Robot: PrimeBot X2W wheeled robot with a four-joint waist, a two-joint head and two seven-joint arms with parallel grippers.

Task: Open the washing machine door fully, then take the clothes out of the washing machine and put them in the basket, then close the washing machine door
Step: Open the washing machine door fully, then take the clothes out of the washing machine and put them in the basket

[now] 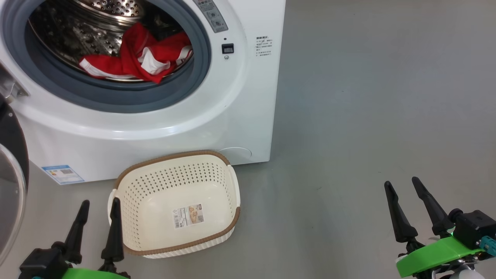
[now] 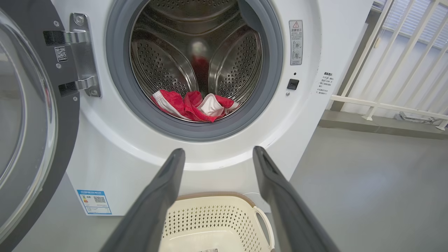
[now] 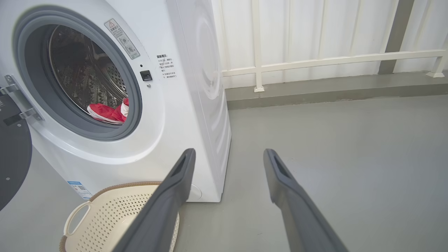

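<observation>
Waiting with both grippers empty in front of the open washing machine (image 1: 162, 128).

On the far left, the washing machine door (image 1: 15, 155) stands swung wide, so the way into the drum is free. Next to it, the left gripper (image 1: 100, 201) hangs low with its two fingers spread apart and nothing between them, just beside the basket (image 1: 174, 154). The empty basket sits on the floor (image 1: 368, 97) right below the round opening, likely so the clothes (image 1: 135, 58) only need a short trip down. The clothes, red with white bits, lie in a heap at the front of the drum, easy to reach. Far right, the right gripper (image 1: 401, 181) is spread wide and empty too, well apart from everything.
</observation>
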